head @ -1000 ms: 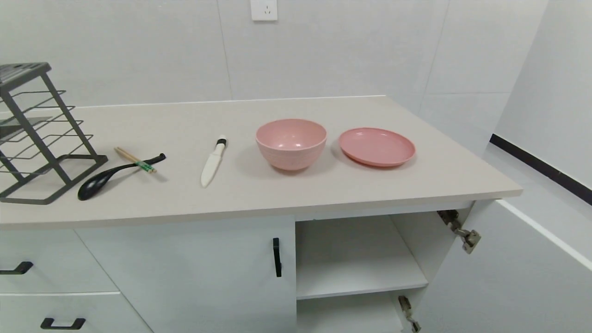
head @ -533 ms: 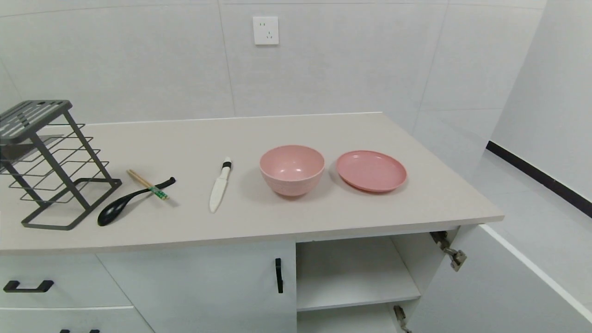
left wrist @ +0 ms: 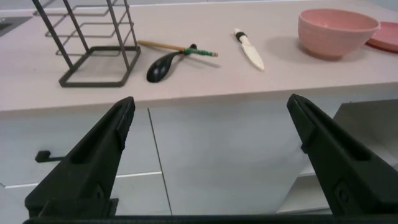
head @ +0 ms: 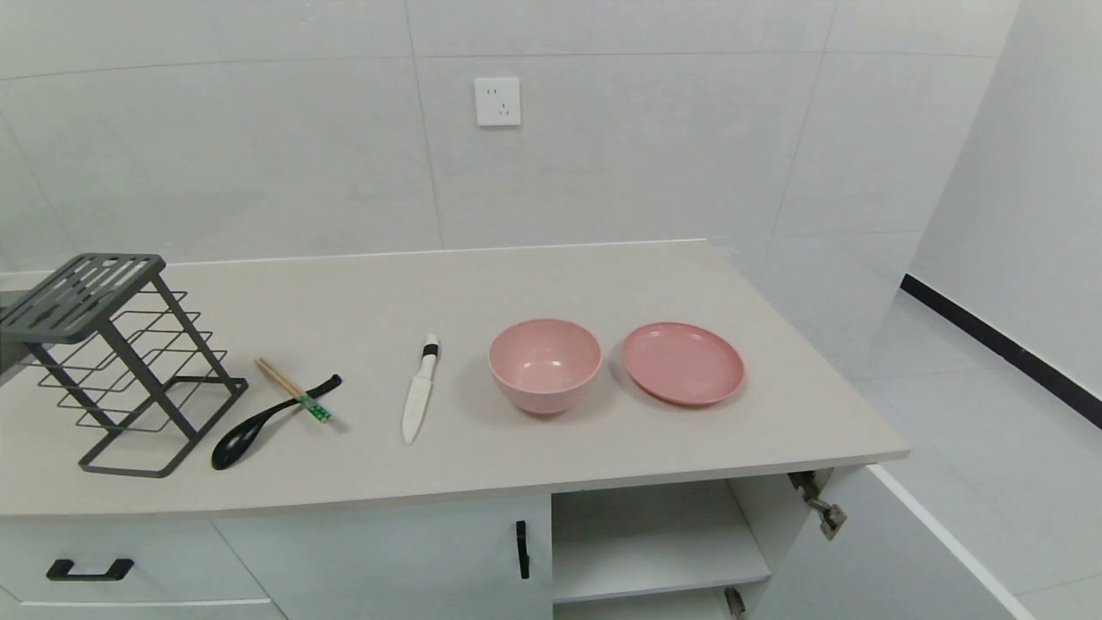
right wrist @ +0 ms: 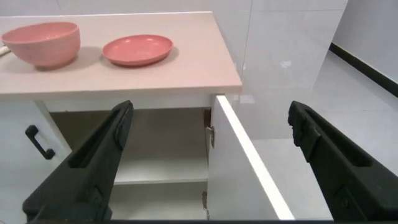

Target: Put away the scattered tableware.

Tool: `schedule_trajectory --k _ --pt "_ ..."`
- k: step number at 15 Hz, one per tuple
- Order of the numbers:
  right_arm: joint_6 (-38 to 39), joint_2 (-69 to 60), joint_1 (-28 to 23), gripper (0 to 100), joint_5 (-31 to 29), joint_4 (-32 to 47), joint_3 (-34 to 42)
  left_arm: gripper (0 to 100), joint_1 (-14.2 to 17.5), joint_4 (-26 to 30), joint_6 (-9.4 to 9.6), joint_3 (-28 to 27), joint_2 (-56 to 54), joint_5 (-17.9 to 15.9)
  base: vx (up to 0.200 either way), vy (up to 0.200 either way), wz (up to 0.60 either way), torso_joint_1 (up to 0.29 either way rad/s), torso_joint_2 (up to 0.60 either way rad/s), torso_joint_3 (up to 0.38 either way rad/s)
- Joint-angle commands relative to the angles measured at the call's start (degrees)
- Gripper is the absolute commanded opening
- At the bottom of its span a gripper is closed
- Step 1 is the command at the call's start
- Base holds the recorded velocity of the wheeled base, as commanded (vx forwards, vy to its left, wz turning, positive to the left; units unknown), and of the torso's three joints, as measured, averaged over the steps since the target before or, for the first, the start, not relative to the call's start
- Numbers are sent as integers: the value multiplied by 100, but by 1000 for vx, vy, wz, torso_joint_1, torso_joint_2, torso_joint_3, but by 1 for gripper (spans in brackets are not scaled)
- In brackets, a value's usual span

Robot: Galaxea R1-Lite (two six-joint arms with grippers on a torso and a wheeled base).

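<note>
Nothing is being held at this moment, so the task appears to be sitting at its very start, with the robot facing the desk (head: 516,284) and all the tableware lying out on it. The bowl (head: 544,363) is standing upright near the front edge. The plate (head: 683,362) is lying just beside the bowl on its right, and the knife (head: 420,392) is lying near the bowl on its left. Farther left of the bowl the spoon (head: 258,424) is resting with the chopsticks (head: 291,389) crossing its handle, and the rack (head: 112,362) is standing farthest from the bowl on that side. Below the bowl a cupboard is standing open, showing its shelf (head: 654,551) and its door (head: 904,551) swung out to the right. The left gripper (left wrist: 211,102) and the right gripper (right wrist: 211,107) are both hanging in front of the desk, higher than the bowl and well apart from it, each with its jaws spread wide and carrying nothing. The next move is probably calling for one arm to reach over the desk edge and close on a first piece. The right gripper seems better placed for the plate, whose low rim is likely asking for a careful edge grasp.
</note>
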Motion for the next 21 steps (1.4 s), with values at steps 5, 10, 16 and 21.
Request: schedule_trajectory --k 5,10,16,21 --pt "-1 8 7 100 4 -1 5 100 1 0 0 0 7 1 160 0 0 112 -197 -90" --pt "-10 8 7 100 4 -1 5 100 1 0 0 0 7 1 0 0 0 11 0 -4" --pt "-1 8 7 100 4 -1 -4 100 1 0 0 0 7 1 0 0 0 184 -366 -178" --pt "-1 8 7 100 4 -1 5 100 1 0 0 0 7 -17 0 0 0 110 -227 -102"
